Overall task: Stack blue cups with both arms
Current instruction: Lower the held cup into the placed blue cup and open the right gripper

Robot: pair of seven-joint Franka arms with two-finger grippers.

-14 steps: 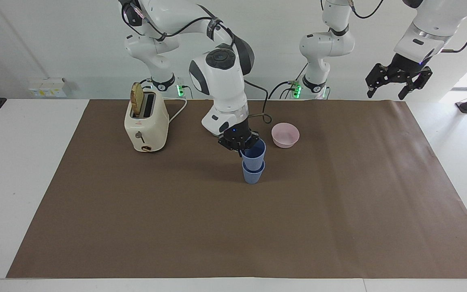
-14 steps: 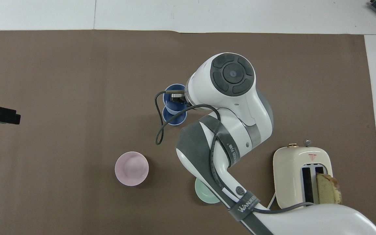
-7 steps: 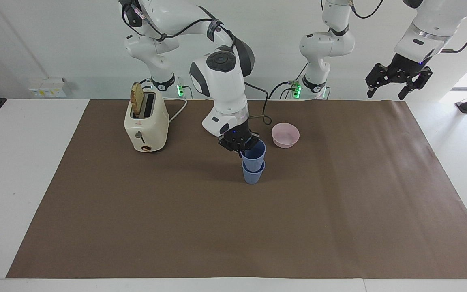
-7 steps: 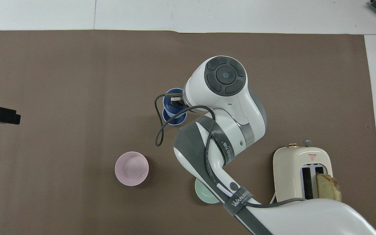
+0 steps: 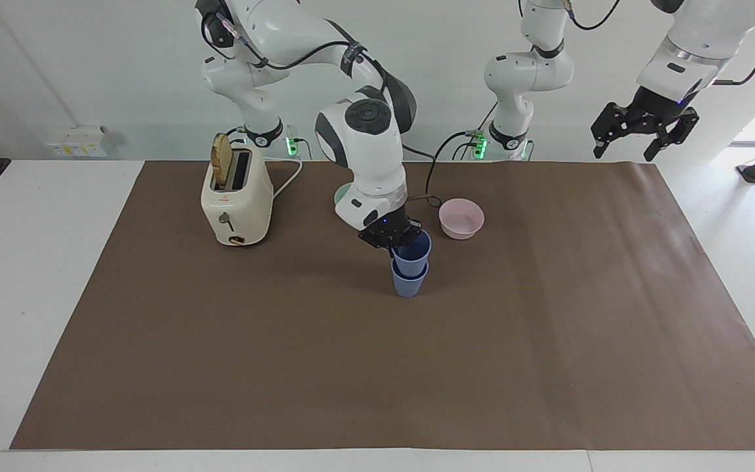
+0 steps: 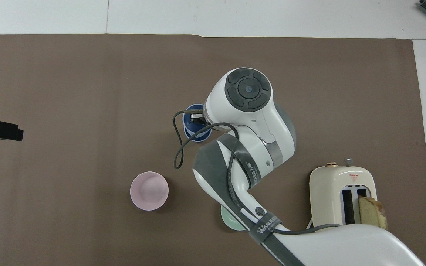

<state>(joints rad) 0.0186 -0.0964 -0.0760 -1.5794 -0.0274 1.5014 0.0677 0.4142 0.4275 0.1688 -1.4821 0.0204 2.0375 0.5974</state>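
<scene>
Blue plastic sits inside blue plastic near the middle of the brown mat (image 5: 220,367): in the facing view the upper blue cup (image 5: 411,248) is partly nested in the lower blue cup (image 5: 409,280), which stands upright on the mat. The right gripper (image 5: 396,240) pinches the upper cup's rim on the side toward the toaster, fingers closed on the wall. The pink bowl (image 5: 461,218) lies just beside the stack, nearer the robots and toward the left arm's end; the toaster (image 5: 236,196) with a slice of bread stands toward the right arm's end. The left gripper (image 5: 639,131) waits high over the mat's edge at its own end, jaws spread wide and empty.

From overhead, the right arm's wrist covers much of the stack; the upper cup's (image 6: 192,114) rim appears slightly offset from the lower cup (image 6: 198,135). A green bowl (image 6: 231,221) peeks out under the arm's forearm.

To finish well, I judge the held cup should be centred over the lower one and pressed straight down until seated, then released gently and the fingers lifted vertically, so the stack does not tip.
</scene>
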